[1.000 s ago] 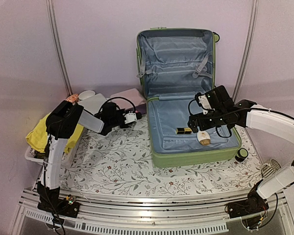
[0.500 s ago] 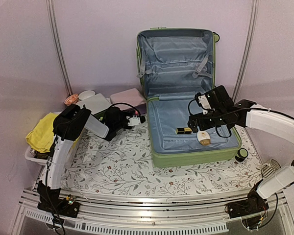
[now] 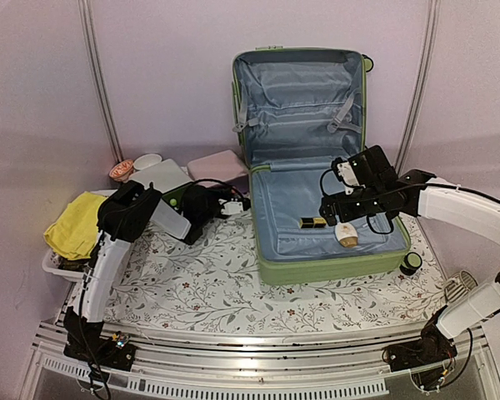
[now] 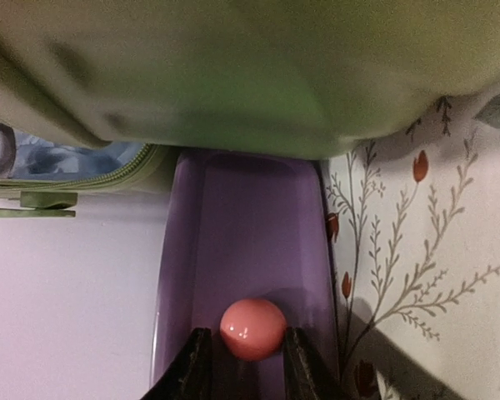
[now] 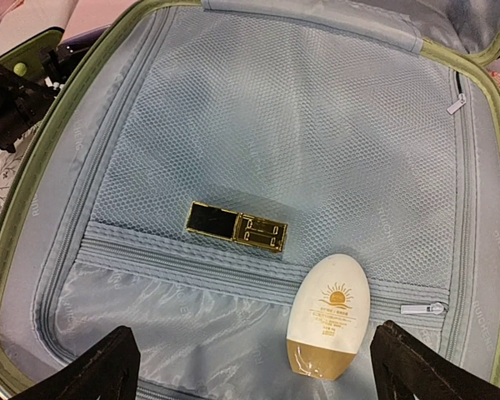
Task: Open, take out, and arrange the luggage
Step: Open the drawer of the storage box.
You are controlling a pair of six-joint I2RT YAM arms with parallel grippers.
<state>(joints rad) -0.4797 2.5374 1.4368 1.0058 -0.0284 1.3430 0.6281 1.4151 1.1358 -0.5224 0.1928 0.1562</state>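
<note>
Luggage [image 3: 333,268] lies open: hard shell, stiff, slick, probably light; best gripped at the rim. Right gripper [image 5: 254,354] spread wide above it. Left gripper [image 4: 247,350] closing on pink ball [image 4: 252,328].

Worktop [image 3: 200,283] is covered in floral-print cloth. Open luggage [image 3: 333,268] is laid on it right of centre (lid stood upright at the back). A white basket [image 3: 54,265] is seated at the left edge, with a pink box [image 3: 217,164] and a white box [image 3: 160,175] set behind.
</note>
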